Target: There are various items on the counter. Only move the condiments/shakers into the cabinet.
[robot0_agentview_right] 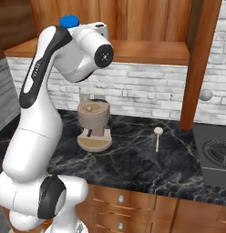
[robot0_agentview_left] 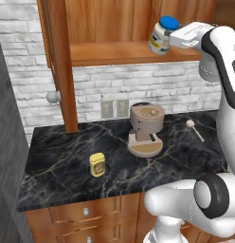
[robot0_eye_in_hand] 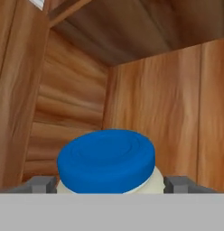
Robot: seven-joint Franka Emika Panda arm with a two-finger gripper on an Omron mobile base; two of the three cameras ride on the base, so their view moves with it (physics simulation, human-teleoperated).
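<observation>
Gripper grasps the jar by its sides, fingers flanking it below the blue lid; jar is raised at the cabinet shelf, long axis tilted, lid pointing up and into the cabinet; yellow bottle stands upright on the counter

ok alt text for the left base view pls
The gripper holds a tilted blue-lidded jar at the cabinet shelf. Below, on the black counter, sit a yellow bottle, a coffee machine and a spoon.
</observation>
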